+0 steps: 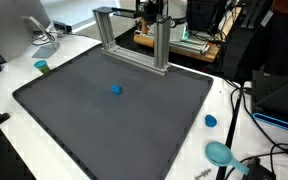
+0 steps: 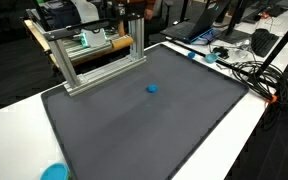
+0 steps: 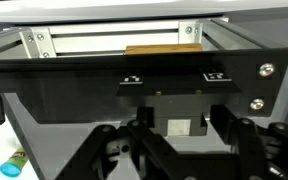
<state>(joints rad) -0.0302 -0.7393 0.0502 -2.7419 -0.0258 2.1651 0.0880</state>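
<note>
My gripper hangs high at the back of the table, over the aluminium frame; it also shows in an exterior view. In the wrist view the two dark fingers stand apart with nothing between them. The frame's rails and a wooden block lie beyond them. A small blue object sits alone near the middle of the dark grey mat, well away from the gripper. It shows in both exterior views.
A blue cap and a teal scoop lie on the white table beside the mat. A green cylinder stands at its other side. Cables and equipment crowd one table edge.
</note>
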